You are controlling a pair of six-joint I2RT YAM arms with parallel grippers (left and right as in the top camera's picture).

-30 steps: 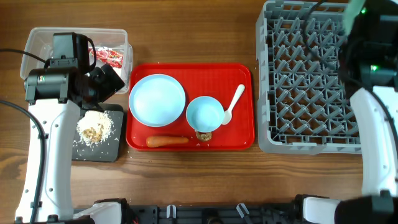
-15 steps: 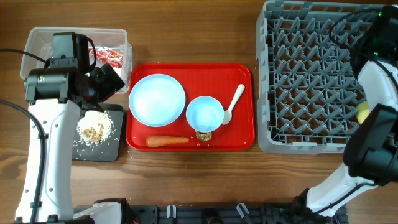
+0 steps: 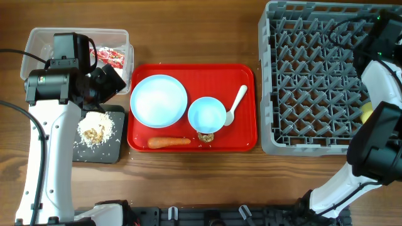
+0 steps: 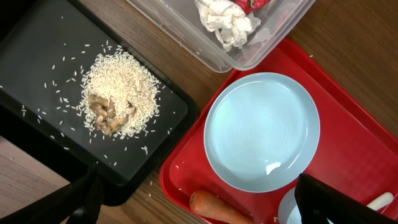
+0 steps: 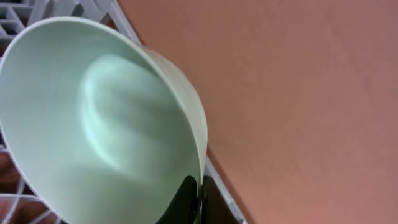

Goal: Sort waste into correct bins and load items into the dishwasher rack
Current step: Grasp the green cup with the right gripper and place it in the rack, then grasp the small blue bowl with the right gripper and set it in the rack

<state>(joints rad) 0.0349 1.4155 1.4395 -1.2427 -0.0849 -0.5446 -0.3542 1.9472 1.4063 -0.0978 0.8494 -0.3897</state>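
Note:
My right gripper [image 5: 200,193] is shut on the rim of the pale green cup [image 5: 93,124], beside the grey dishwasher rack [image 3: 308,81] at its right edge. Its jaws are outside the overhead view. My left gripper [image 4: 199,202] is open and empty above the edge between the black tray [image 3: 107,150] and the red tray [image 3: 248,135]. The red tray holds the light blue plate [image 3: 158,100], light blue bowl [image 3: 206,115], white spoon [image 3: 235,105], carrot [image 3: 169,142] and a brownish scrap [image 3: 206,136].
The clear tub [image 3: 38,41] at back left holds the red wrapper [image 3: 112,58] and white tissue [image 4: 225,23]. The black tray carries a rice pile [image 3: 95,129] with brown bits. A yellow-green bit [image 3: 367,113] shows at the rack's right side beside my arm.
My right arm swung from over the rack's back right part to its right edge, then held. The left arm and the red tray's items have not moved.

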